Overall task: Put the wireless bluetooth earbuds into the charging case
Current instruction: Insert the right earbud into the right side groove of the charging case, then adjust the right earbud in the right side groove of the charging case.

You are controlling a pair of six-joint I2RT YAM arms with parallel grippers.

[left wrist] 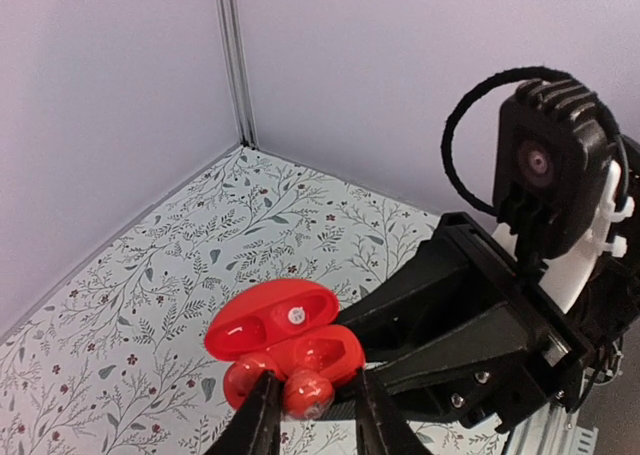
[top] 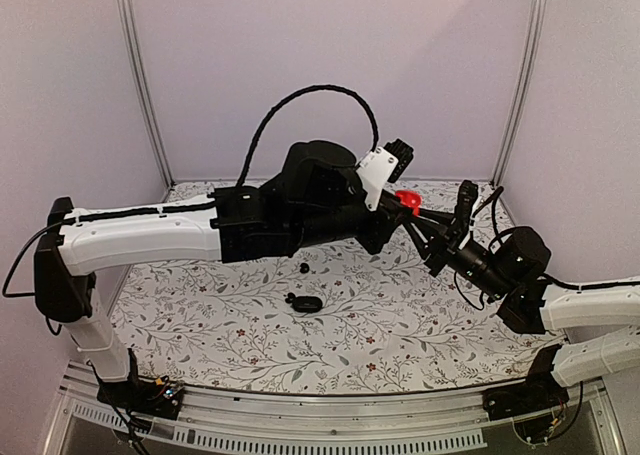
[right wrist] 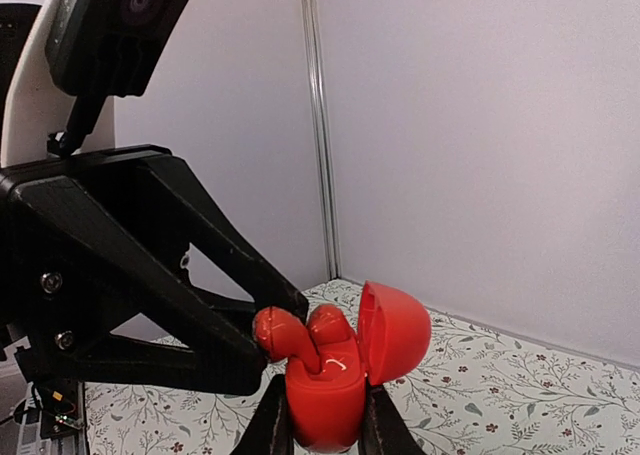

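Observation:
An open red charging case [right wrist: 325, 410] is held above the table with my right gripper [right wrist: 323, 395] shut on its body; its lid [right wrist: 395, 330] is swung back. Two red earbuds stand in it. One earbud [right wrist: 328, 325] sits lower in its socket. The other earbud [left wrist: 307, 395] has its stem in the case and its head raised. My left gripper [left wrist: 314, 377] straddles that raised earbud, jaws slightly parted: one finger touches it, the other stands a small gap away. From above, the red case [top: 407, 201] shows where both grippers meet.
A glossy black oval case [top: 306, 303] and a small black bud [top: 304, 268] lie on the floral tabletop [top: 200, 325], under the left arm. White walls and a metal corner post [left wrist: 235, 65] close the back.

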